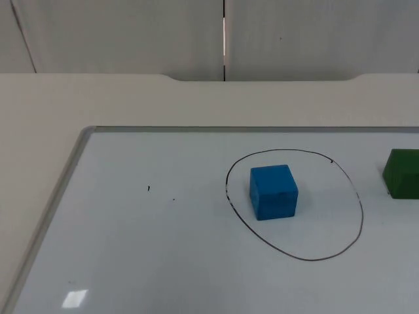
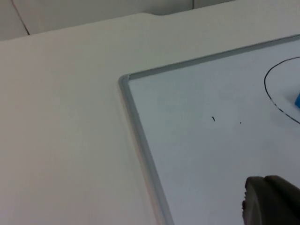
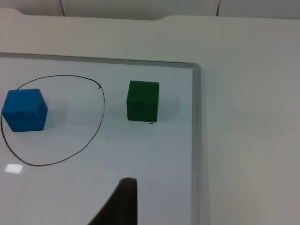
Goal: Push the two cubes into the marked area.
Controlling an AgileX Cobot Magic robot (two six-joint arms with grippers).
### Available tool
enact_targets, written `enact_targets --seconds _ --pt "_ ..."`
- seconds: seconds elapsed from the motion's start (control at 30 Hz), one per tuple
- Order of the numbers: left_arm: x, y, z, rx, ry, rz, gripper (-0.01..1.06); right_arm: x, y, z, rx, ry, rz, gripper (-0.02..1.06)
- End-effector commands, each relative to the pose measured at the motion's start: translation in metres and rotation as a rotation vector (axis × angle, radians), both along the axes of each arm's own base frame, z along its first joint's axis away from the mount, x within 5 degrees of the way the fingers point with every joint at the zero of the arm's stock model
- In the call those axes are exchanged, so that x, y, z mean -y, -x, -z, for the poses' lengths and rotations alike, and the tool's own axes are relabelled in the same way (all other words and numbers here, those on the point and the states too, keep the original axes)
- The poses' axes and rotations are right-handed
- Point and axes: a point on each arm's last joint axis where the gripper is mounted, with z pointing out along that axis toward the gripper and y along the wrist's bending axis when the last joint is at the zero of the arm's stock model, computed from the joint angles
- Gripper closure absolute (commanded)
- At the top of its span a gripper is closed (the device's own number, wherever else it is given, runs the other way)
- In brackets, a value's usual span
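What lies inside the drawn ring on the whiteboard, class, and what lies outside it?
Inside the drawn ring sits the blue cube, near its left side, on the whiteboard. The green cube stands outside, to the ring's right. What is under either cube is covered.

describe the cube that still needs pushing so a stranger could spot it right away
Find the whiteboard on the table, then the circle drawn on it. The green cube sits just outside that line, toward the board's right edge; the blue cube is inside.

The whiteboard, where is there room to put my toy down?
Lots of bare whiteboard lies between its left frame and the drawn circle. Inside the circle, room remains beside the blue cube. It's tight between the circle and the green cube.
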Motion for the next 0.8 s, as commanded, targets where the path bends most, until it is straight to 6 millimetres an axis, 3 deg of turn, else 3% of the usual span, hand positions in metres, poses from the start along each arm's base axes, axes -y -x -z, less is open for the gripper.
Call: enact_targets --seconds 0.0,0.3,0.77 --pt "-0.004 0.011 0.004 -0.041 -0.017 -0.017 1.05 0.0 0.001 0.0 0.008 0.015 0.0 -0.01" --pt "-0.007 0.034 0.02 -0.073 0.013 -0.011 1.05 0.0 0.001 0.0 0.008 0.015 0.0 -0.01" --pt "-0.014 0.073 0.013 0.182 0.067 0.009 1.05 0.0 0.001 0.0 0.008 0.015 0.0 -0.01"
